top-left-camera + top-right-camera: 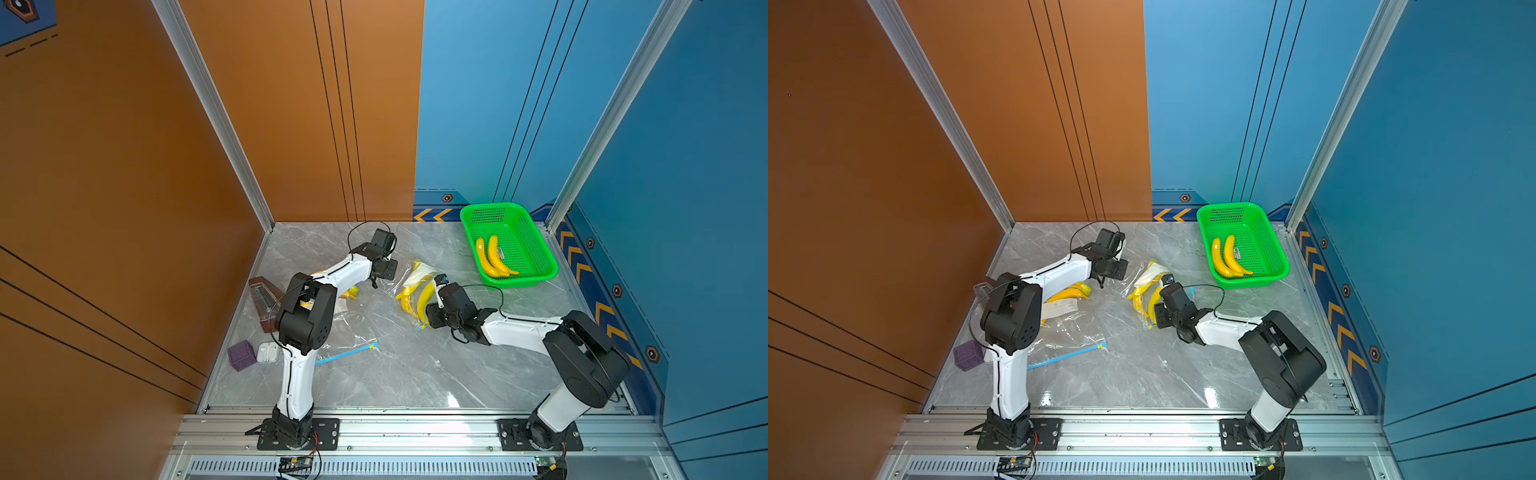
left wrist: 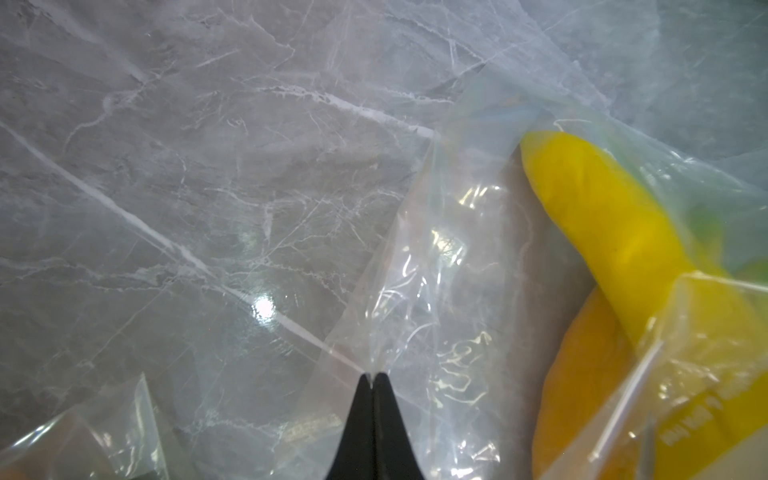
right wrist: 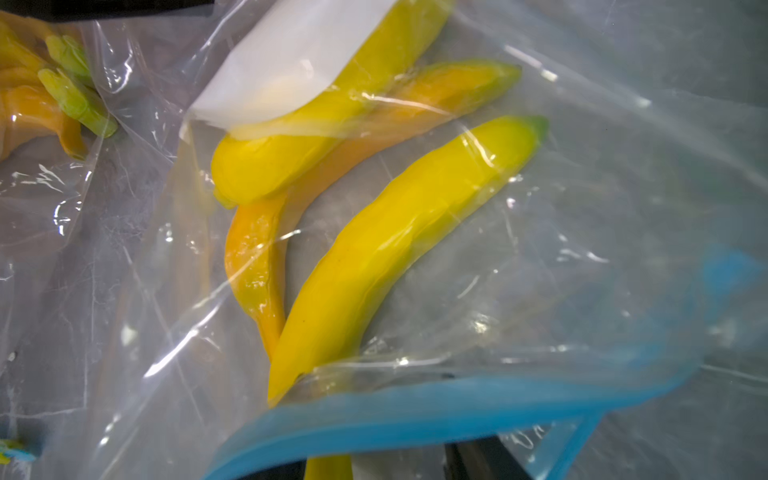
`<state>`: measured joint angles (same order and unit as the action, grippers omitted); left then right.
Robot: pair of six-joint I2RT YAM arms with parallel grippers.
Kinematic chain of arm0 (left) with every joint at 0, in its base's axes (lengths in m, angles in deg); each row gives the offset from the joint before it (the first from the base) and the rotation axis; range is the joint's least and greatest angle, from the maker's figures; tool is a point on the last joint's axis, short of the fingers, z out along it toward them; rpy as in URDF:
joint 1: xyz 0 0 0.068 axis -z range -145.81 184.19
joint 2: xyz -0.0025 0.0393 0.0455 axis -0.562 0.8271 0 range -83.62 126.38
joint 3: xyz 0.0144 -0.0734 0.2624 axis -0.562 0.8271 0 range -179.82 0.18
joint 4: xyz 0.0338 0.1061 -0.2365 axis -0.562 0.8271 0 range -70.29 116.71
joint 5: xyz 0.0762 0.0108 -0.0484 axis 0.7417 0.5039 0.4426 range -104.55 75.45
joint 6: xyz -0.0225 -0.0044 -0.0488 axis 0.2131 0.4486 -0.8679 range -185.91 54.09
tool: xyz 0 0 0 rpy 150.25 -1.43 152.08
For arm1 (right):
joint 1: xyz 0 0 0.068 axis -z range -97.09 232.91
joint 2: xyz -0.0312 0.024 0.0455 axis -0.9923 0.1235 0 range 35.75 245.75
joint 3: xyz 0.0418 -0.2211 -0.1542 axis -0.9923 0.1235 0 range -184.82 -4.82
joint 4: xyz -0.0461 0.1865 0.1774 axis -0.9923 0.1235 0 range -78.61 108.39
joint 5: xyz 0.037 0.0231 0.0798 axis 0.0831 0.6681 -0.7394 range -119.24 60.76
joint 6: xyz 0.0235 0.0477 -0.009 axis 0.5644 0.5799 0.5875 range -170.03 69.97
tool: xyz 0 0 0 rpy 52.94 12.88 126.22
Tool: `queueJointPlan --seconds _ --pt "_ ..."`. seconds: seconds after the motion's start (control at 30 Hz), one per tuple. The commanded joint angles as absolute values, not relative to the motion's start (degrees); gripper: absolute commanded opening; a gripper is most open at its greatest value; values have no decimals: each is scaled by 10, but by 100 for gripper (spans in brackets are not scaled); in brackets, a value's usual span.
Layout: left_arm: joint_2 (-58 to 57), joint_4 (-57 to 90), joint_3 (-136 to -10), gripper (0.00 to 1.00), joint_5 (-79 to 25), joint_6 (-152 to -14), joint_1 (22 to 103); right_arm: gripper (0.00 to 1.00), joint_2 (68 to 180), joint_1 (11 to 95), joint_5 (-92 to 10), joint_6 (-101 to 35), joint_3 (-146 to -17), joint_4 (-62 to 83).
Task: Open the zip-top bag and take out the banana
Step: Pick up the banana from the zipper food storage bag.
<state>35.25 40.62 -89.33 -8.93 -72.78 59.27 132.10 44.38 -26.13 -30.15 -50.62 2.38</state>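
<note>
- Against the orange wall at the far left, a brown box with a clear lid point(image 1: 262, 303) sits on the grey marble table point(image 1: 415, 374). A purple cube point(image 1: 241, 355) and a white earbud case point(image 1: 267, 353) lie side by side nearer the front rail.
- Next along, the left arm bends over a second clear bag point(image 1: 353, 328). It lies flat, its blue zip strip point(image 1: 347, 353) toward the front, with yellow fruit point(image 1: 1069, 293) inside, partly hidden by the arm.
- Past that, the left gripper point(image 2: 372, 380) reaches down near the table's middle. Its fingertips are pressed tight together on a fold of clear film from the zip-top bag point(image 3: 602, 187).
- That zip-top bag lies at the centre of the table between the two grippers, holding three bananas and a white label point(image 3: 291, 62).
- The banana point(image 3: 395, 249) nearest the right arm lies inside the bag, its lower end passing under the raised blue zip lip point(image 3: 415, 409).
- The right gripper point(image 1: 438, 286) is at the bag's mouth. Only dark slivers of its fingers show beside the banana's end, and they are not gripping it yet.
- Far right, by the blue wall, a green basket point(image 1: 536, 249) holds two loose bananas point(image 1: 490, 259).
</note>
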Motion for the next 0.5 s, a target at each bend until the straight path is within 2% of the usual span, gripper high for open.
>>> queueJointPlan --seconds 0.0,0.27,0.47 --pt "364 426 -909 0 -88 -720 599 51 1337 434 -291 -334 -518 58" --pt "370 429 -912 0 -85 -721 599 57 1375 384 -308 -342 -535 73" --pt "372 428 -909 0 -81 -722 600 61 1368 380 -384 -317 -520 25"
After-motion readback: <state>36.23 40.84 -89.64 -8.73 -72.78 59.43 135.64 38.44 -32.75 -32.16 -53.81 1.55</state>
